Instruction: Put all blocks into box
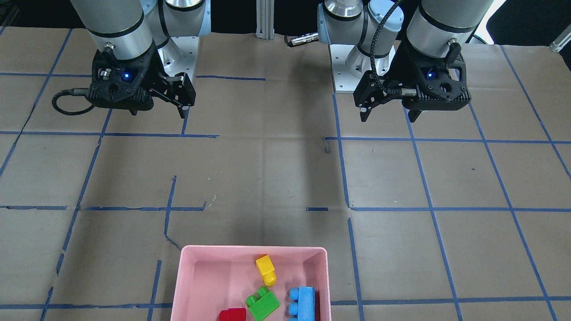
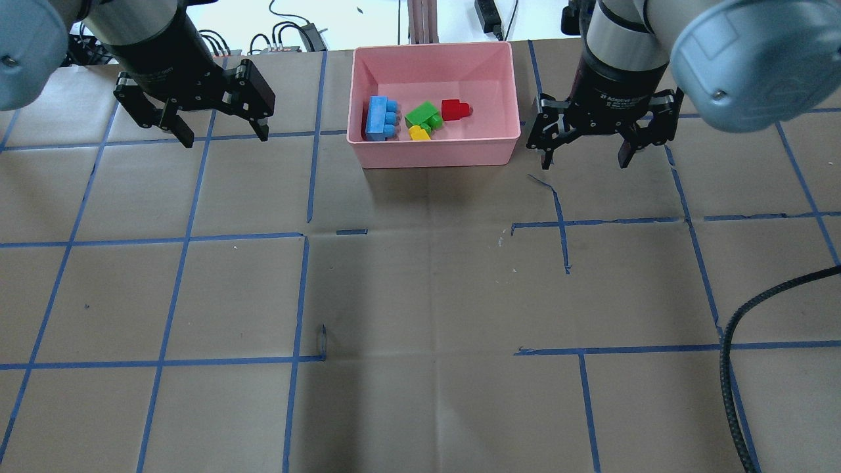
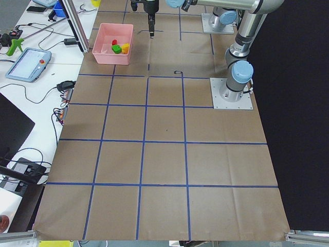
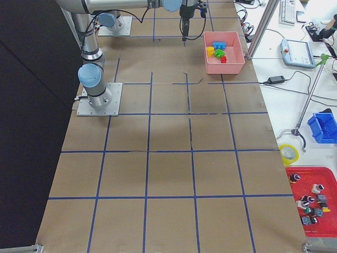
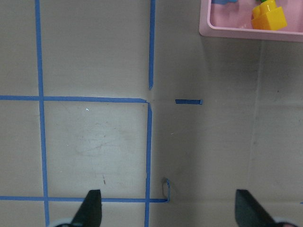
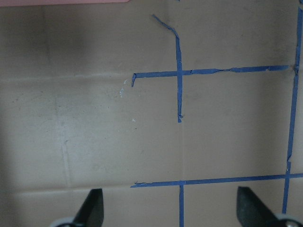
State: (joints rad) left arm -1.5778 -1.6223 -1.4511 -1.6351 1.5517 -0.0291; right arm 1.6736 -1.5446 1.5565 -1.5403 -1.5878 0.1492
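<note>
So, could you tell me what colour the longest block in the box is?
Light blue; the longest block shows best in the overhead exterior view.

Pink box (image 2: 433, 154) w/ green block (image 2: 421, 114), lt-blue block (image 2: 377, 118), yellow block (image 2: 418, 133), red block (image 2: 453, 109); brown desk (image 2: 420, 295), blue tape grid (image 2: 164, 360).

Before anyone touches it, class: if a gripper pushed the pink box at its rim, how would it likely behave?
It would probably slide, not tip: the pink box is shallow and wide, flat on the table. It looks light, thin plastic holding four small blocks, so a gentle push should do. The loose blocks may shift inside.
</note>
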